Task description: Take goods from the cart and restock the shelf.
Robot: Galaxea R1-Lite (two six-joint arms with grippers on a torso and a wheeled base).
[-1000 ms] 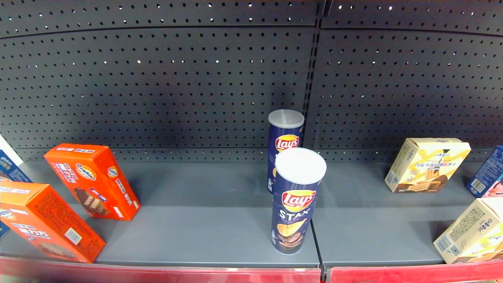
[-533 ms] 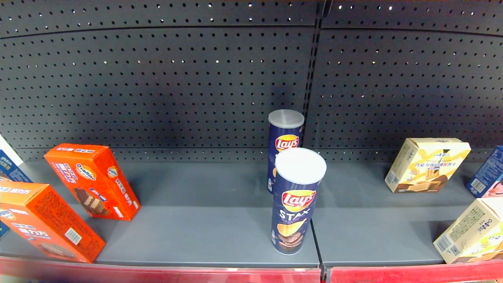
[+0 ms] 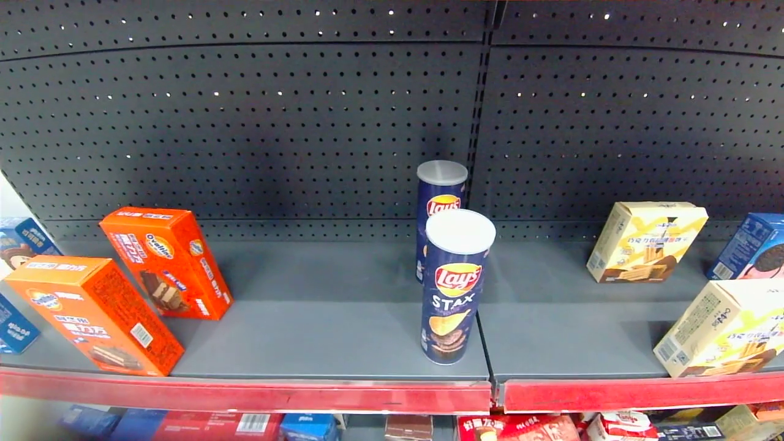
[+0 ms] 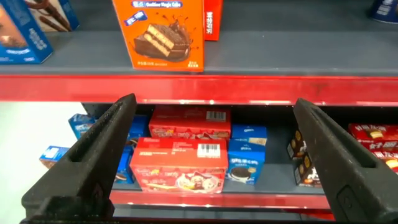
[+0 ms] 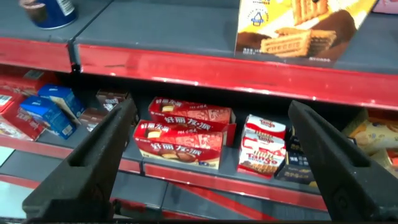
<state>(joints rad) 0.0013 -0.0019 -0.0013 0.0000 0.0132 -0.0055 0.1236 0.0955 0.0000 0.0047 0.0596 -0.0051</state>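
Note:
Two blue chip cans stand upright mid-shelf, the front can point(image 3: 456, 288) before the back can point(image 3: 440, 190). Two orange boxes point(image 3: 165, 260) point(image 3: 95, 312) stand at the left of the grey shelf point(image 3: 318, 331), and two yellow boxes point(image 3: 646, 242) point(image 3: 719, 334) at the right. My left gripper point(image 4: 214, 168) is open and empty, level with the shelf's red front edge below an orange box point(image 4: 166, 34). My right gripper point(image 5: 214, 162) is open and empty too, below a yellow box point(image 5: 298, 25) and right of a can's base point(image 5: 50, 12).
A lower shelf holds red boxes point(image 4: 180, 165) point(image 5: 183, 137), blue packs point(image 4: 247, 162) and other goods. Blue boxes point(image 3: 744, 245) point(image 3: 18, 239) stand at both shelf ends. A dark pegboard point(image 3: 275, 122) backs the shelf. Bare shelf surface lies between the orange boxes and the cans.
The whole head picture has shifted: the camera moved, so the red edge and the lower shelf's goods show now. The goods on the shelf stand as before.

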